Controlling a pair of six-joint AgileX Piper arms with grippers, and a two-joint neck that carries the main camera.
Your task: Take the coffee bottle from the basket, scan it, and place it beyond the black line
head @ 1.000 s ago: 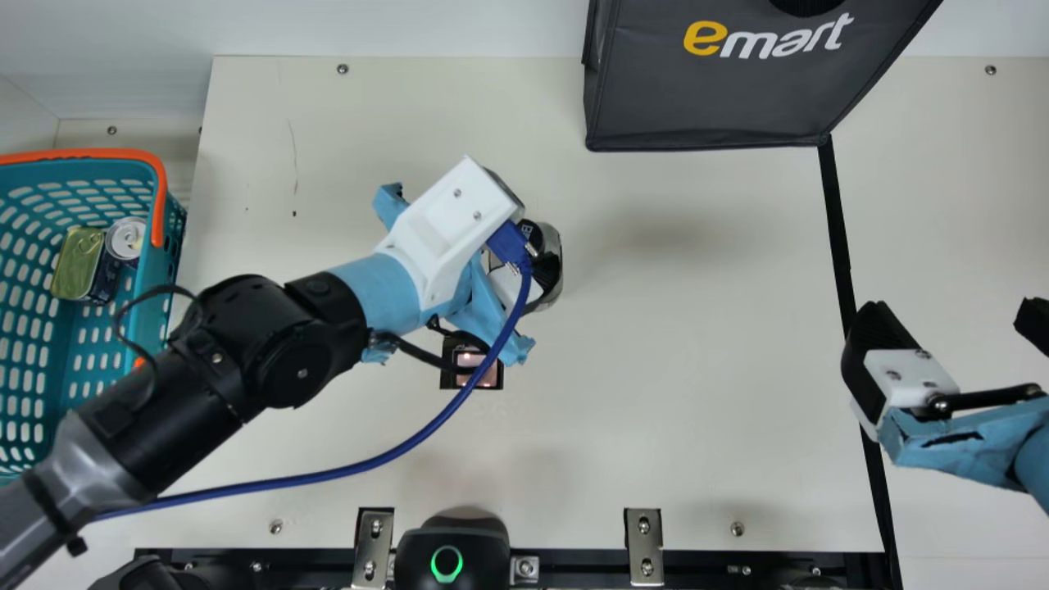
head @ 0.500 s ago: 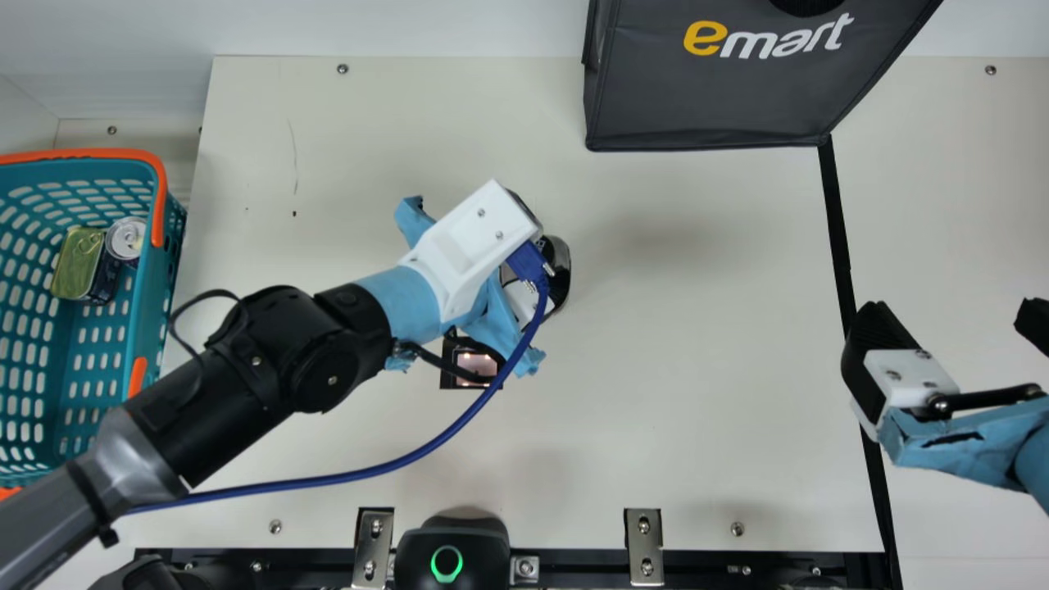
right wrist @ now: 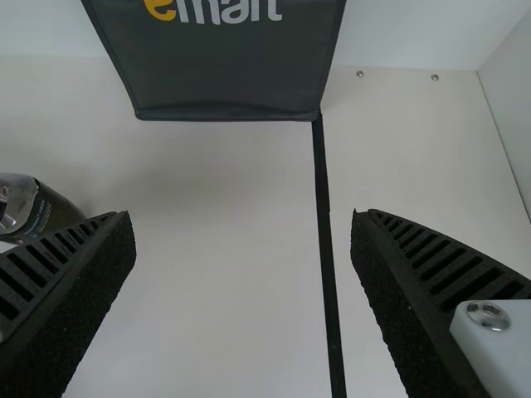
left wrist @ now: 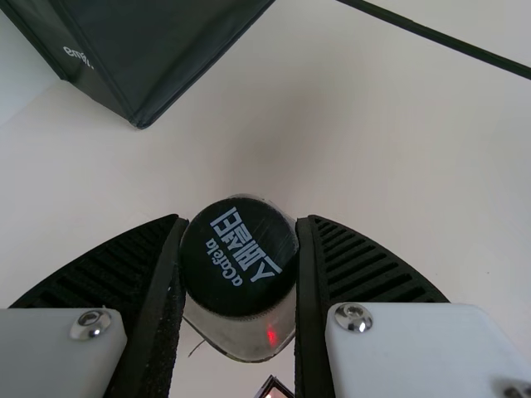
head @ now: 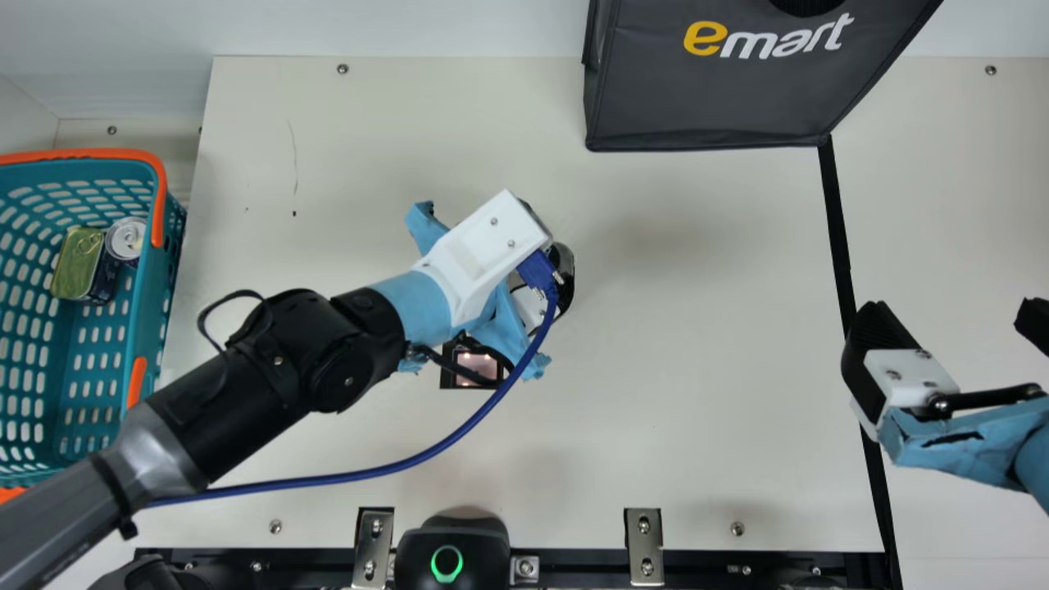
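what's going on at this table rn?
The left gripper has its fingers closed on the coffee bottle, out of the basket and short of the black line. A red light spot shows on the bottle, so it's probably being scanned; can't tell if it has read. The right gripper is open and empty by the line.

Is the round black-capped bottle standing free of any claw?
No, the left claw holds the bottle between its two black ribbed fingers.
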